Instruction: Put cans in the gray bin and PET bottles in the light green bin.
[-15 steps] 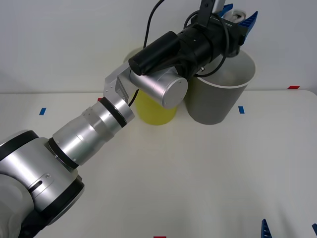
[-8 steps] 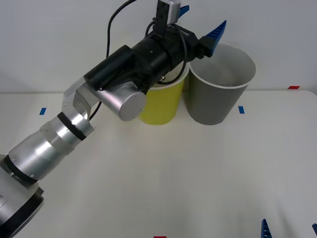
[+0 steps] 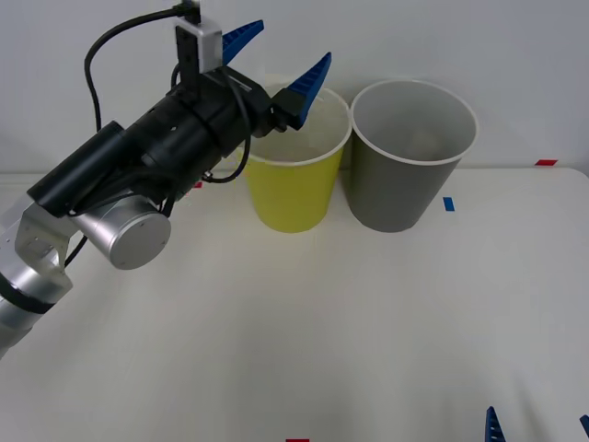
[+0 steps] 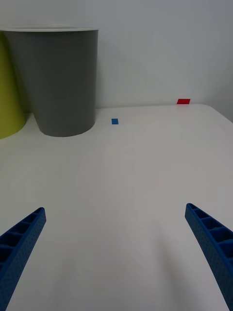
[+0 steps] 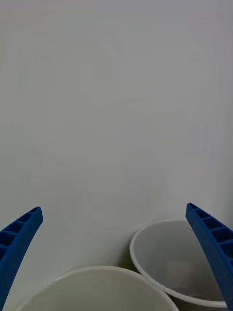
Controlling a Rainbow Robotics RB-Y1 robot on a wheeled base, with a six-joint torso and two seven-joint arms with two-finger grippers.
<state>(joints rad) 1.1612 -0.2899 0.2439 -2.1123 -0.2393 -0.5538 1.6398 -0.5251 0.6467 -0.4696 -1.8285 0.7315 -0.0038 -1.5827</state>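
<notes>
Left gripper (image 3: 279, 55) is being held raised over the near-left rim of the light green bin (image 3: 293, 198), its two blue ribbed fingers (image 3: 310, 81) being kept spread wide with nothing between them. In the left wrist view the same fingers (image 5: 17, 240) are being shown at the two lower corners, parted, with the white rim of the light green bin (image 5: 97, 286) below them and the pale interior of the gray bin (image 5: 179, 265) just beyond. No object is being gripped.

On the white table (image 3: 368, 322), the light green bin and the gray bin (image 3: 405, 184) are being kept upright side by side near the back wall, their walls touching or nearly so, the gray one on the robot's right. Whether a can is lying inside either bin cannot be told.

Right gripper (image 4: 116, 252) is being held low over bare tabletop at the near right, its blue fingers (image 4: 213, 248) also being kept wide apart and empty; only their tips (image 3: 492, 425) are being caught at the front view's lower edge. From the right wrist view the gray bin (image 4: 58, 77) is being seen well ahead, with a small blue tape mark (image 4: 115, 121) and a red one (image 4: 183, 101) on the table to the right of it.
</notes>
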